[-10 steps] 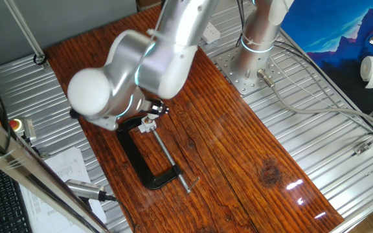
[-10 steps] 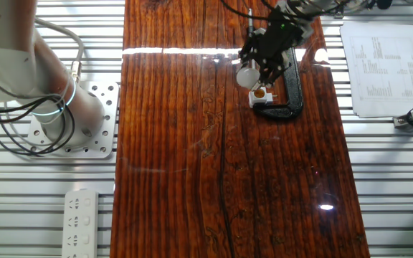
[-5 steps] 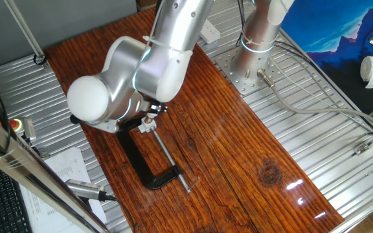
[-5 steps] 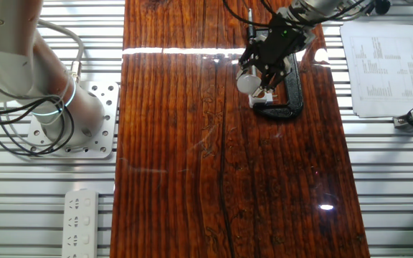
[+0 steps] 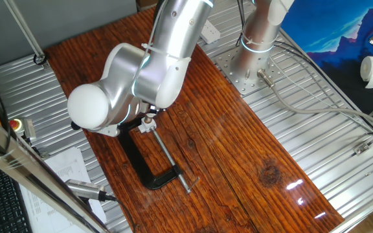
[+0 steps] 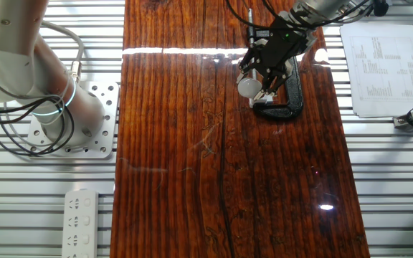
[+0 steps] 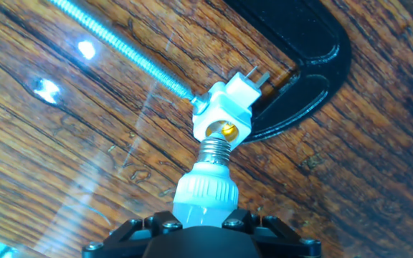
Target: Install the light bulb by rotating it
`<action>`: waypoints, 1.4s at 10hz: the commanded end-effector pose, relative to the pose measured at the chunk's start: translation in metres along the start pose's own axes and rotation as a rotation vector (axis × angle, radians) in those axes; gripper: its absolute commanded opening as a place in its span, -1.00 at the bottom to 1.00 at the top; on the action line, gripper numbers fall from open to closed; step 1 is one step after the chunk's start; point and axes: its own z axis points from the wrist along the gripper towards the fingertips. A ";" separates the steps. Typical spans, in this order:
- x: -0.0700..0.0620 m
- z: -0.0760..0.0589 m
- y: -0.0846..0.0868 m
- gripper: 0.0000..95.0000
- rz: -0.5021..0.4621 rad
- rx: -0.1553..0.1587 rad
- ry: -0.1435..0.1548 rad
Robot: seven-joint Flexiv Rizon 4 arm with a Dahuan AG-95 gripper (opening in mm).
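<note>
The gripper (image 6: 259, 70) grasps the light bulb (image 7: 206, 192) by its white body, the silvery screw base pointing at the orange-centred mouth of the white socket block (image 7: 228, 115), just short of it. The socket sits held in a black C-clamp (image 5: 144, 165) on the wooden table (image 6: 192, 179).

No readable text; print on the paper sheet (image 6: 386, 68) too small

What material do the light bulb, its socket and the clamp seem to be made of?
Light bulb: probably frosted white plastic or glass, with a ribbed silvery metal screw base. Socket: glossy white plastic, brass-coloured contact inside. C-clamp: likely black-painted metal.
</note>
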 end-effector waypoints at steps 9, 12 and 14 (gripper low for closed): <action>-0.002 0.003 -0.004 -0.60 -0.034 0.008 0.043; -0.003 0.005 -0.004 -0.60 -0.053 0.008 0.065; -0.003 0.005 -0.004 -0.60 -0.061 0.013 0.076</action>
